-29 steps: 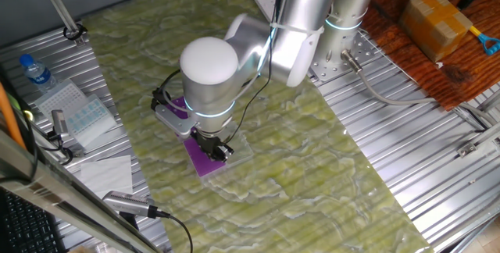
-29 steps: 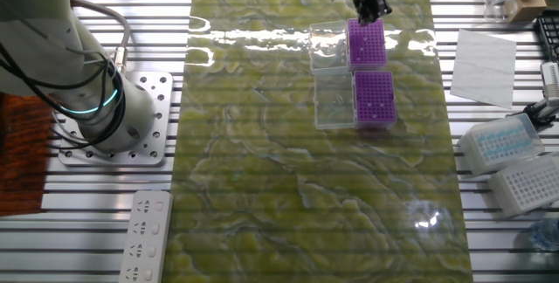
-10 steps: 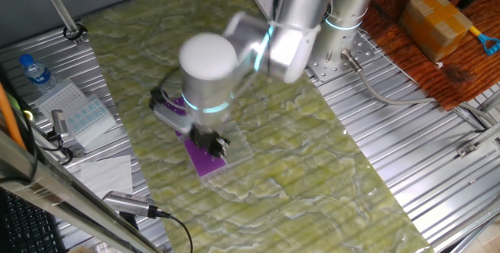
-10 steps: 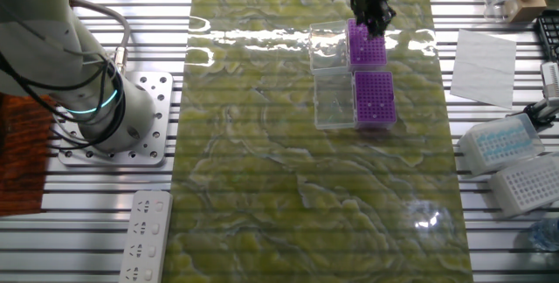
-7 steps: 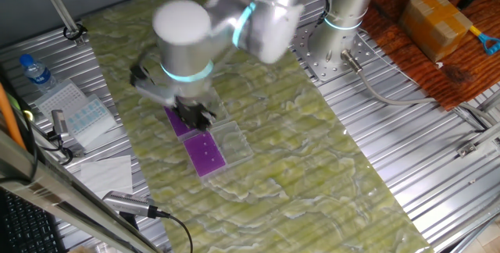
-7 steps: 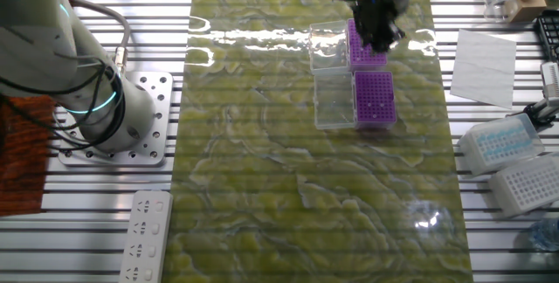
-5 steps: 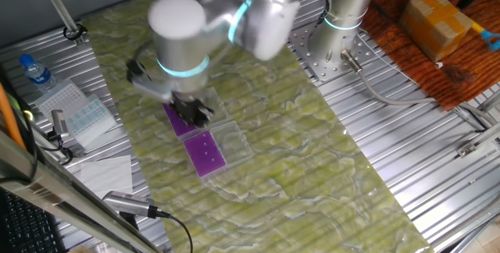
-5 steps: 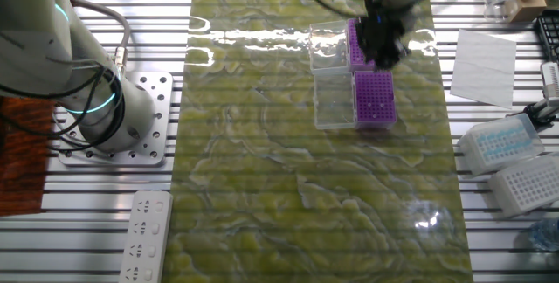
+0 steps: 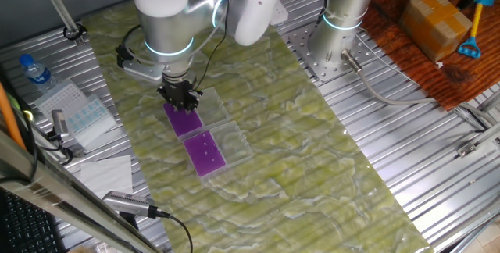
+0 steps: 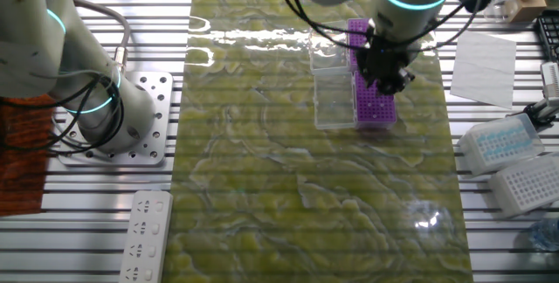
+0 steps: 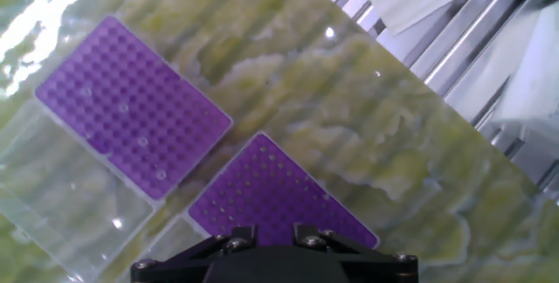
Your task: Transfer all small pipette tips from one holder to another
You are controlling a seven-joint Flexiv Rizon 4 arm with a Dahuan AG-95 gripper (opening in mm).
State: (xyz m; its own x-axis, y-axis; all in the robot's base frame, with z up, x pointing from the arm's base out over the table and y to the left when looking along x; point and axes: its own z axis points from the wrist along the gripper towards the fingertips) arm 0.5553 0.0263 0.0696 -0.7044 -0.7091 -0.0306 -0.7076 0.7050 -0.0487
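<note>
The desk [image 9: 312, 151], covered with a green marbled mat, carries two purple racks end to end. The arm [image 9: 168, 19] has swung across it in the last few seconds. In the fixed view that shows the arm's base at 9 o'clock, it was over the rack [image 10: 360, 31] at 12 o'clock. It is now over the second rack [image 10: 377, 108], just below at about 1 o'clock.

This is judged to be the carrying leg of one transfer, from one holder to the other. With several tips seemingly left behind, the task looks far from finished. A clear tray [image 10: 333, 100] lies against each rack on the 9 o'clock side, and neither is touched.

The tool [image 10: 385, 80] hangs just above the near end of the second rack. No contact with the rack top can be confirmed. In the hand view only the dark base of the tool is seen at 6 o'clock and the fingertips are hidden. The tool is slightly spread, but whether a tip is pinched cannot be told.

The small pipette tips [image 11: 123, 106] appear in the hand view as a few pale dots scattered on the rack at 10 o'clock, well apart from the tool. In the rack beneath the tool a few pale dots can be made out too.
</note>
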